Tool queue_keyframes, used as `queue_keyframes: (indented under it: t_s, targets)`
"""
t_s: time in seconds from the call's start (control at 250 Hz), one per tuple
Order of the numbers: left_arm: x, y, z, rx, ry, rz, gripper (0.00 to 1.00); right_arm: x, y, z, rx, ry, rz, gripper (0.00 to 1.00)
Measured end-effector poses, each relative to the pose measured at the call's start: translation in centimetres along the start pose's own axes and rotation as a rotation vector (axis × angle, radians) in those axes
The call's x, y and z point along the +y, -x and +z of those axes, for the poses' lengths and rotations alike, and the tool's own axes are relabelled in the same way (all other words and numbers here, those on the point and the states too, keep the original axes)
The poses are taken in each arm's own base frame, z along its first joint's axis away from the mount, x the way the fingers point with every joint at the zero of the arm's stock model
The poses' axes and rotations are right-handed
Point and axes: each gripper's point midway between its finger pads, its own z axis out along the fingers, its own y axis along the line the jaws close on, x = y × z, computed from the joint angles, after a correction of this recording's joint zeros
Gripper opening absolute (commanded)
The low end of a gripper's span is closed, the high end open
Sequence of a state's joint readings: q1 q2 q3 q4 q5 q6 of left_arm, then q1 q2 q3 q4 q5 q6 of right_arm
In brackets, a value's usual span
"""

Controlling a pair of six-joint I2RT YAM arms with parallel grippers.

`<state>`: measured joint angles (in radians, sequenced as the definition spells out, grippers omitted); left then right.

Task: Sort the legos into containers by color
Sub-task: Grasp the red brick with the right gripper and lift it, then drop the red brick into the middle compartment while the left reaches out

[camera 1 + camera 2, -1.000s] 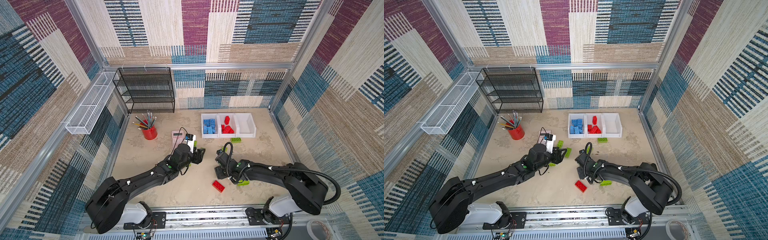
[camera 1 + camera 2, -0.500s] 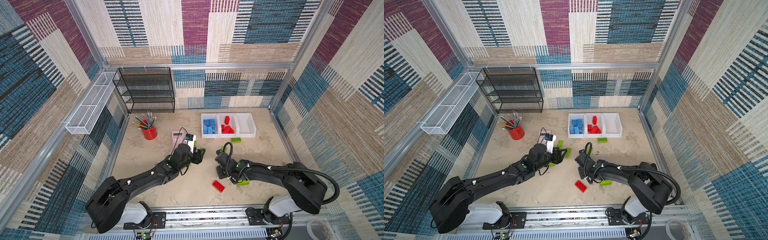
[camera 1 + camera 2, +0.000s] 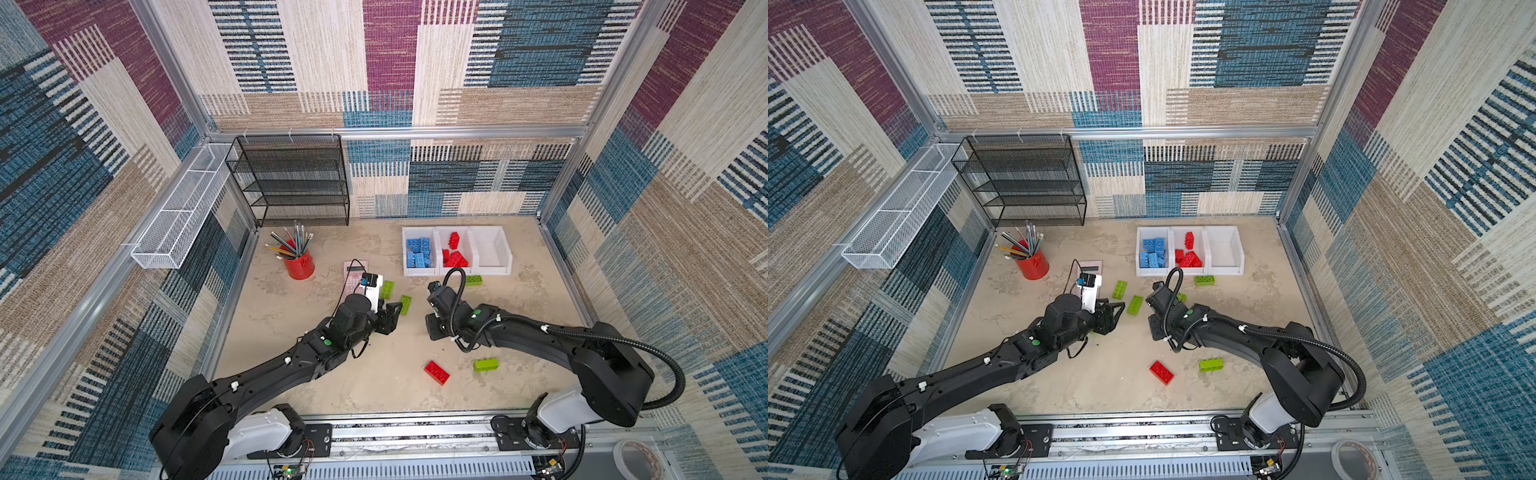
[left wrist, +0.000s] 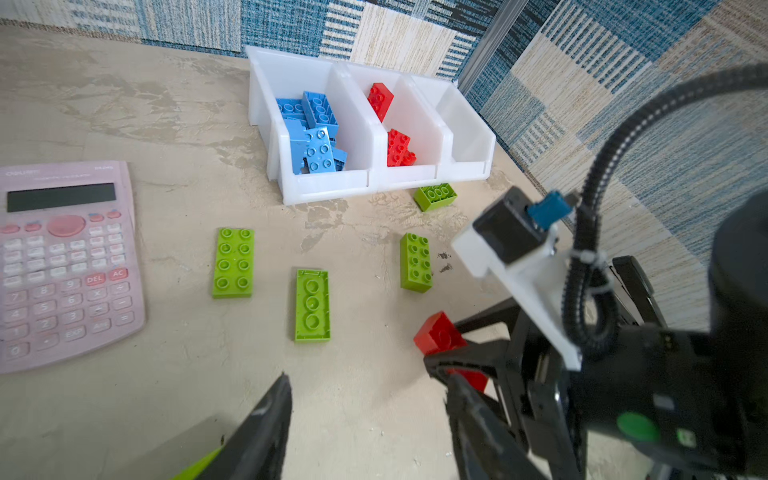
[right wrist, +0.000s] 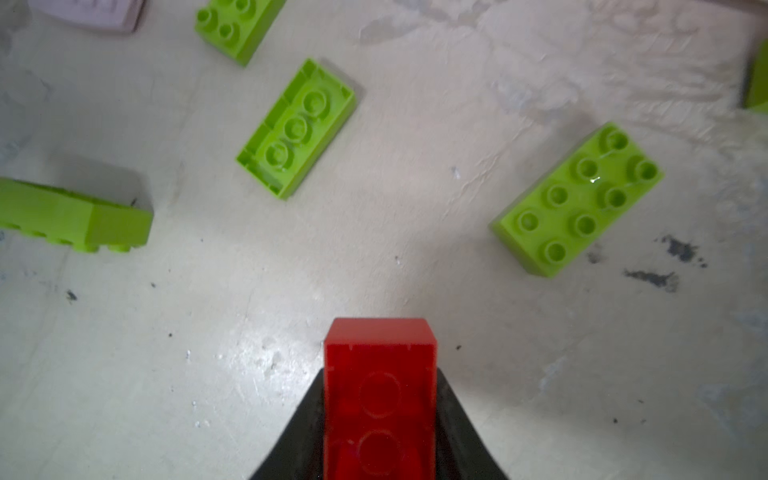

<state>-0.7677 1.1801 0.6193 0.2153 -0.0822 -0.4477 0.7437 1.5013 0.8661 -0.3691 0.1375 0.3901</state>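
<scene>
My right gripper [image 5: 380,386] is shut on a red lego [image 5: 380,399], low over the table; the left wrist view shows that brick [image 4: 440,336] between its fingers. My left gripper [image 4: 370,382] stands open just left of it [image 3: 392,311], nothing between its fingers, a lime sliver [image 4: 195,465] beside one. Lime legos [image 4: 232,262] [image 4: 312,305] [image 4: 415,262] [image 4: 435,196] lie ahead of both grippers. A red lego [image 3: 436,372] and a lime one [image 3: 486,364] lie nearer the front. The containers [image 3: 457,272] hold blue legos [image 3: 417,253], red legos [image 3: 455,251], and nothing in the right bin.
A pink calculator [image 4: 62,262] lies left of the lime bricks. A red pencil cup [image 3: 298,266] stands farther left, a black mesh shelf [image 3: 291,187] at the back wall, and a white wire tray [image 3: 183,208] hangs on the left wall.
My right gripper has closed on the red lego. My left arm has drawn back a little, and my right has moved a little toward the back wall.
</scene>
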Motion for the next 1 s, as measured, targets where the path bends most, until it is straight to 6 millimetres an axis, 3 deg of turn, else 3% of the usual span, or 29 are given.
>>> queue_keyframes:
  t_s: [0.232, 0.48, 0.604, 0.812, 1.0]
  targets:
    - [1.4, -1.4, -1.2, 0.023, 0.042, 0.024, 0.62, -2.4, 6.7, -1.0, -0.100, 0.011, 0.069, 0.36]
    - [2.5, -3.4, -0.8, 0.073, 0.079, 0.034, 0.67, -6.3, 13.2, -0.9, -0.180, 0.005, 0.132, 0.36]
    - [3.2, -4.7, 0.1, 0.121, 0.104, 0.041, 0.73, -8.6, 15.5, -0.2, -0.200, 0.000, 0.167, 0.37]
    - [4.2, -5.1, 1.2, 0.161, 0.142, 0.040, 0.86, -12.0, 18.6, 2.3, -0.213, -0.009, 0.211, 0.37]
    - [4.6, -5.9, 2.1, 0.214, 0.168, 0.062, 0.87, -14.4, 20.9, 4.7, -0.219, -0.008, 0.232, 0.37]
